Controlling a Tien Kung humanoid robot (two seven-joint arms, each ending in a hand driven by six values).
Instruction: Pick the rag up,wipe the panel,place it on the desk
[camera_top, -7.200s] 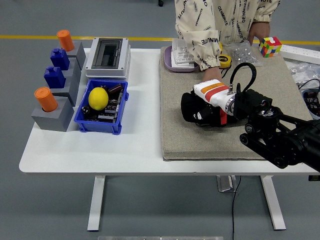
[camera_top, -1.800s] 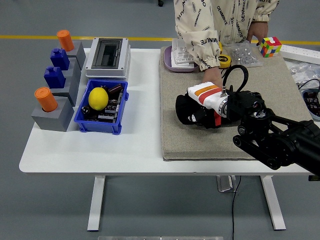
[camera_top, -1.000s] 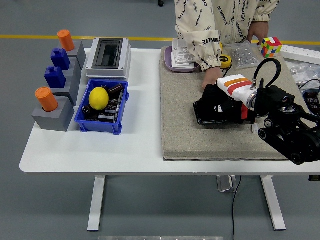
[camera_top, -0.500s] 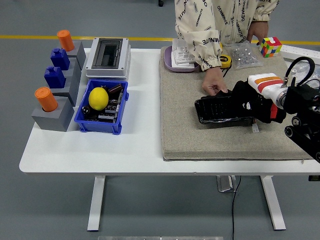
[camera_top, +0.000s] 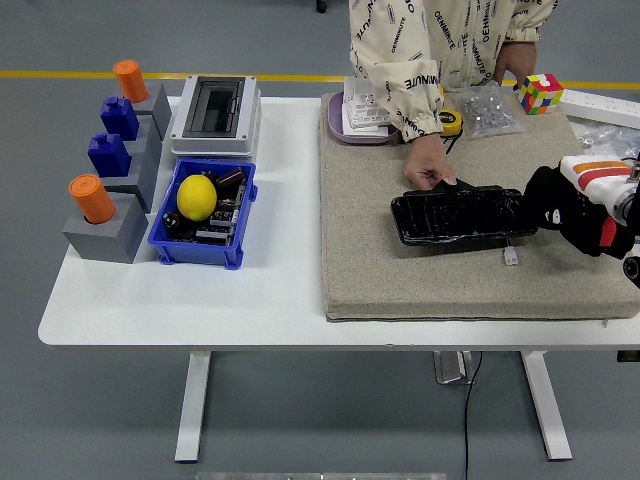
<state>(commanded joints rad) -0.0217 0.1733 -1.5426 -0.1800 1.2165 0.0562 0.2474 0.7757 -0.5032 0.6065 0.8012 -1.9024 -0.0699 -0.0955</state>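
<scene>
- My right robot hand (camera_top: 557, 203) sits at the right edge of the view, over the beige mat (camera_top: 365, 250) on the white bench (camera_top: 200, 295).
- Its black fingers touch the right end of the black panel (camera_top: 462, 216); whether they are curled or gripping anything, I cannot tell.
- I cannot make out the rag apart from the black hand.
- The panel lies flat on the mat, long side left to right.
- A person's hand (camera_top: 428, 165) holds the panel's far left corner.
- A blue bin (camera_top: 170, 240) with a lemon (camera_top: 197, 196) stands on the left.
</scene>
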